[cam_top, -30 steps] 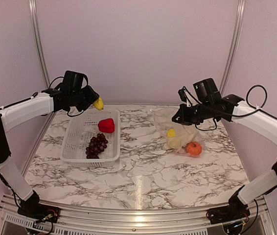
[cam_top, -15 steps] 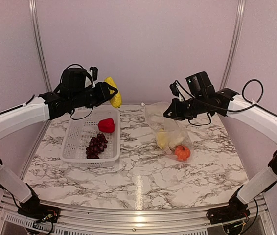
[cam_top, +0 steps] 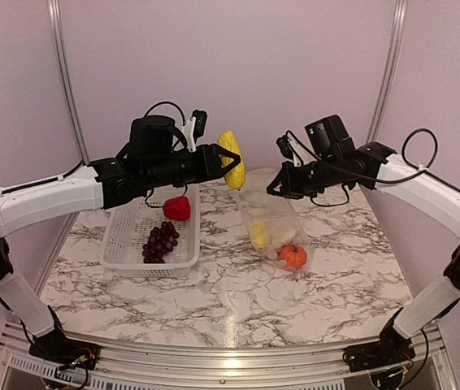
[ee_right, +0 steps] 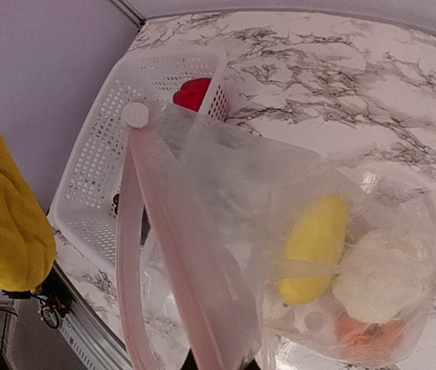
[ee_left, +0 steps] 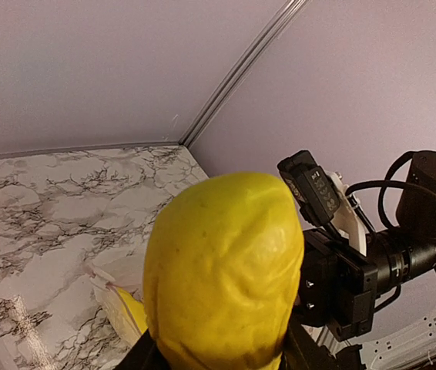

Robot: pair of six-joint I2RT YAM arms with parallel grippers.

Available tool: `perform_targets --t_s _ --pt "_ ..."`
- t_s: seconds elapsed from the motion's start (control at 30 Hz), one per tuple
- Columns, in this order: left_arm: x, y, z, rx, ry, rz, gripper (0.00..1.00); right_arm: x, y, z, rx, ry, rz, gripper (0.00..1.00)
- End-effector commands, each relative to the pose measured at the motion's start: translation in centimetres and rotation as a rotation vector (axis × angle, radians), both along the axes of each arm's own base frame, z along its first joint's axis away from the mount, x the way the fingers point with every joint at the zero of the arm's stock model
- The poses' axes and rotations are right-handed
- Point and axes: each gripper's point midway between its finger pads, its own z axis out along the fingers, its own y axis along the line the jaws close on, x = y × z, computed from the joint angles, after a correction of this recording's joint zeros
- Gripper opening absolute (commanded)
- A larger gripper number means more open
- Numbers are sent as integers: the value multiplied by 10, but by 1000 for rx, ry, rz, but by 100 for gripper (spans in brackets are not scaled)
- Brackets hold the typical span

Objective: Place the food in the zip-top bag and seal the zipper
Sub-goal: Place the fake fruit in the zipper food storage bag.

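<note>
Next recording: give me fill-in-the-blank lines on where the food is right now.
The left gripper holds a ____ food piece in the air.
The right gripper holds up the zip-top bag, with an ____ fruit at its bottom.
The grape bunch and red piece lie in the white ____.
Missing: yellow; orange; basket.

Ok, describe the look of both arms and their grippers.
Both arms match: the left arm and right arm have white tubular links joined by black joints and black wrist housings. The left gripper and right gripper are black and two-fingered. Thin black cables loop above each wrist. No markings are legible.
</note>
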Motion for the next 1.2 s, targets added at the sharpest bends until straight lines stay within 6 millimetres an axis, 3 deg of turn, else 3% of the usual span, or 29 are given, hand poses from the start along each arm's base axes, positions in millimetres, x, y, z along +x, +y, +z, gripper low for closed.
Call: perform_targets --t_s 0.0,0.33,0.67,0.87,0.97,1.03,1.17 --pt "0 -21 -2 40 -38 3 38 -4 6 25 45 -22 9 0" --pt "8 -39 -26 115 -46 53 38 -6 2 30 54 -12 -19 0" --pt "17 -56 -63 172 37 76 40 -4 1 34 68 -14 -39 0" --pt "17 -63 -83 199 111 83 52 -3 -1 33 60 -18 -47 0" --pt "11 -73 -74 211 96 24 65 -2 -2 31 55 -18 -55 0" --pt "7 -75 -56 202 51 -1 73 -2 -2 30 52 -16 -56 0" --pt "7 -57 -14 163 -24 49 85 -2 -3 29 57 -16 -60 0"
